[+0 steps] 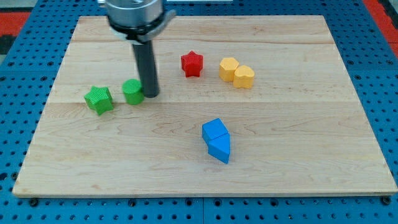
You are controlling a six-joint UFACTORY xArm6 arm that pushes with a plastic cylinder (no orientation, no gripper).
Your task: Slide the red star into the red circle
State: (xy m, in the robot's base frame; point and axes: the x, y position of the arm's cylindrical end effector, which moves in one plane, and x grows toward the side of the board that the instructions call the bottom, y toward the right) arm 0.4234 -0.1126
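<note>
The red star (192, 63) lies on the wooden board (298, 162) near the view's top centre. No red circle shows anywhere in the view. My tip (151, 95) rests on the board to the left of and below the red star, well apart from it. It stands right next to the right side of the green round block (132, 91).
A green star (99, 99) lies left of the green round block. A yellow hexagon-like block (228, 67) and a yellow heart (244, 76) touch each other right of the red star. Two blue blocks (216, 139) sit together below centre. Blue pegboard surrounds the board.
</note>
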